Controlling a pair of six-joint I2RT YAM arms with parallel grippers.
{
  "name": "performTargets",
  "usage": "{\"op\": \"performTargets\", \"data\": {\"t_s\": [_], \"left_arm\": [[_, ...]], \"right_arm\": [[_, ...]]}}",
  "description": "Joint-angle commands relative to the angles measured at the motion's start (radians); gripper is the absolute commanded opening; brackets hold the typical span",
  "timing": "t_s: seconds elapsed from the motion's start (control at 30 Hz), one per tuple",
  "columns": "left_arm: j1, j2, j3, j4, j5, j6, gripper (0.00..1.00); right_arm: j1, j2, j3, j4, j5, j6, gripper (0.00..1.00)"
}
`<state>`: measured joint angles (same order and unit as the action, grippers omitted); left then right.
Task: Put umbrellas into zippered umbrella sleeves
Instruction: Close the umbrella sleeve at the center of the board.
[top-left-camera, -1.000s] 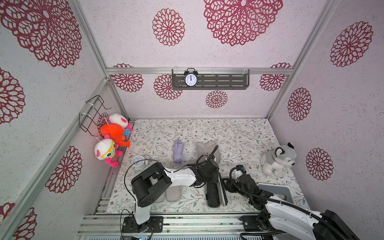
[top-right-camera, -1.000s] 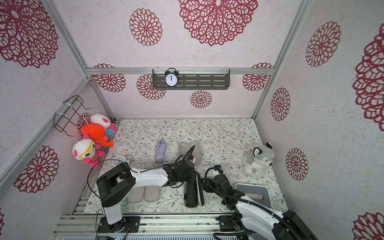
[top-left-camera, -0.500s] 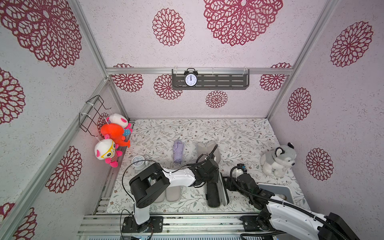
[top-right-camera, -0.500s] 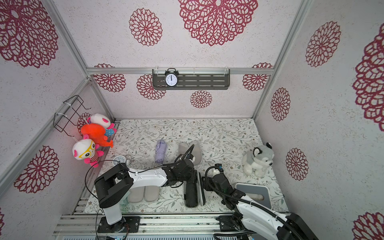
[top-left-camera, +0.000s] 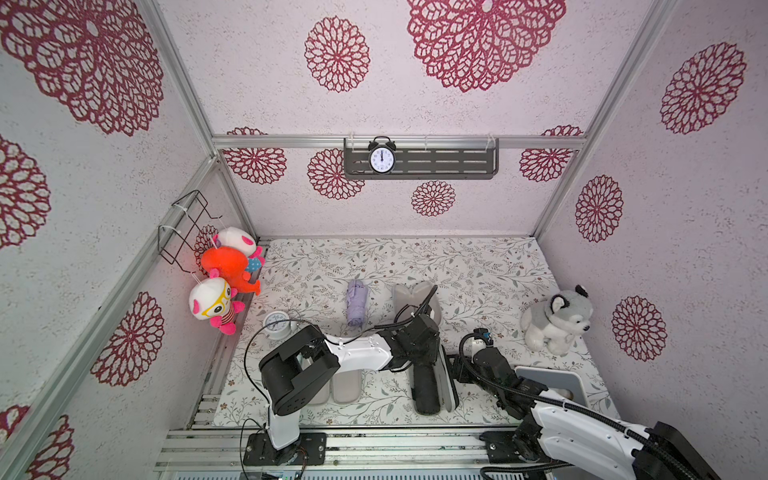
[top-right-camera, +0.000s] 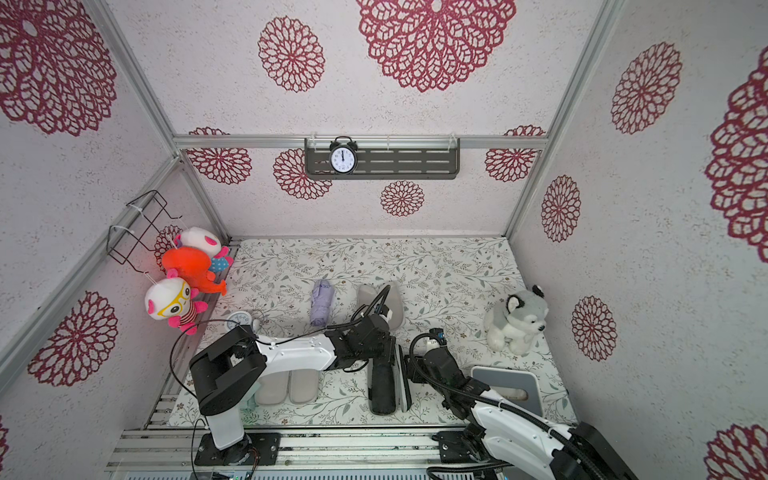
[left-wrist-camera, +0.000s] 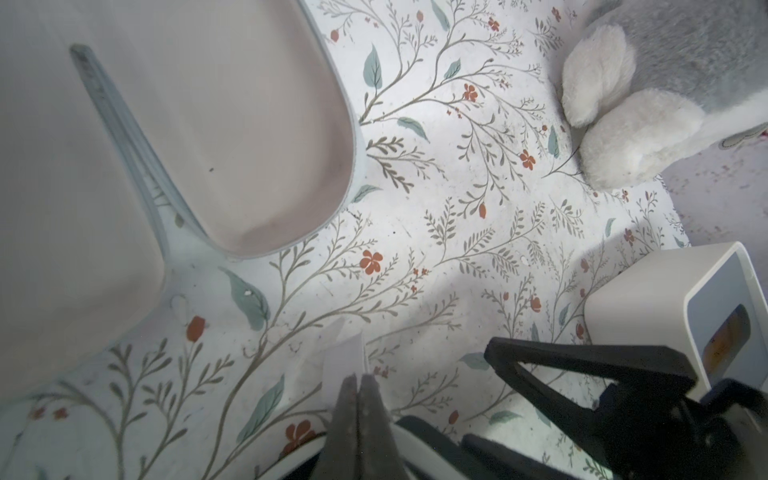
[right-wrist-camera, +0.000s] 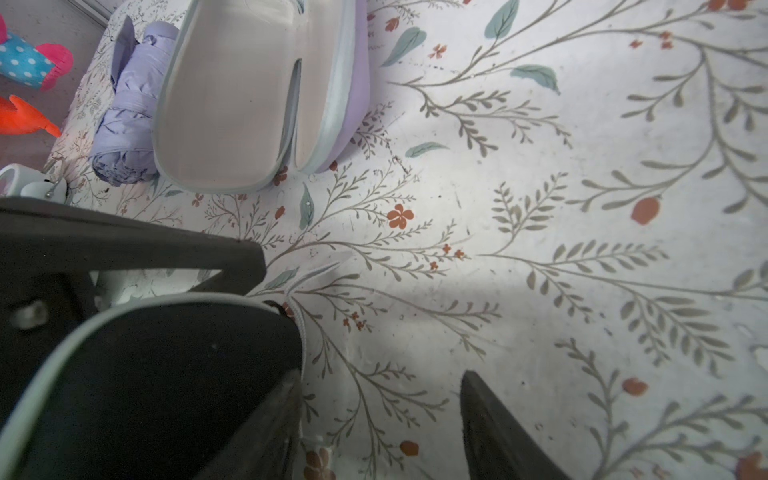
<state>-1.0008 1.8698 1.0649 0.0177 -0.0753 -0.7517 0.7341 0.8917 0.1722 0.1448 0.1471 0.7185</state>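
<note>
left hand (left-wrist-camera: 359, 386) pinched shut at the end of the black sleeve (right-wrist-camera: 145, 395), right hand (right-wrist-camera: 380, 415) open with one finger at its side.

My left hand (left-wrist-camera: 359, 380) sits at the far end of the near sleeve (right-wrist-camera: 158, 395), which has an umbrella (top-left-camera: 424, 386) lying in it. My right hand (right-wrist-camera: 380, 378) is just right of that sleeve, one finger (right-wrist-camera: 282, 419) against its side. Beyond my left hand lies an open sleeve (top-left-camera: 415, 297), with a second umbrella (top-left-camera: 357, 305) just left of it. Left of my left hand, under the arm, lies a third sleeve (top-left-camera: 345, 386). Right of my right hand sit a plush dog (top-left-camera: 555, 320) and, nearer the front of the tabletop (top-left-camera: 478, 274), a box (top-left-camera: 557, 380).
</note>
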Motion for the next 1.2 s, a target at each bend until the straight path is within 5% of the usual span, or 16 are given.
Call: {"op": "performTargets", "data": {"t_s": [0.0,0.53,1.17], "left_arm": [[0.024,0.036,0.032,-0.025,-0.018,0.034,0.00],[0.001,0.015,-0.016,0.025,0.084,-0.021,0.00],[-0.029,-0.032,-0.079,0.051,0.049,-0.026,0.00]], "right_arm": [[0.007,-0.027,0.010,-0.015,0.035,0.009,0.62],[0.007,-0.025,0.000,0.007,0.027,0.012,0.62],[0.010,0.073,0.013,0.065,0.017,0.033,0.62]]}}
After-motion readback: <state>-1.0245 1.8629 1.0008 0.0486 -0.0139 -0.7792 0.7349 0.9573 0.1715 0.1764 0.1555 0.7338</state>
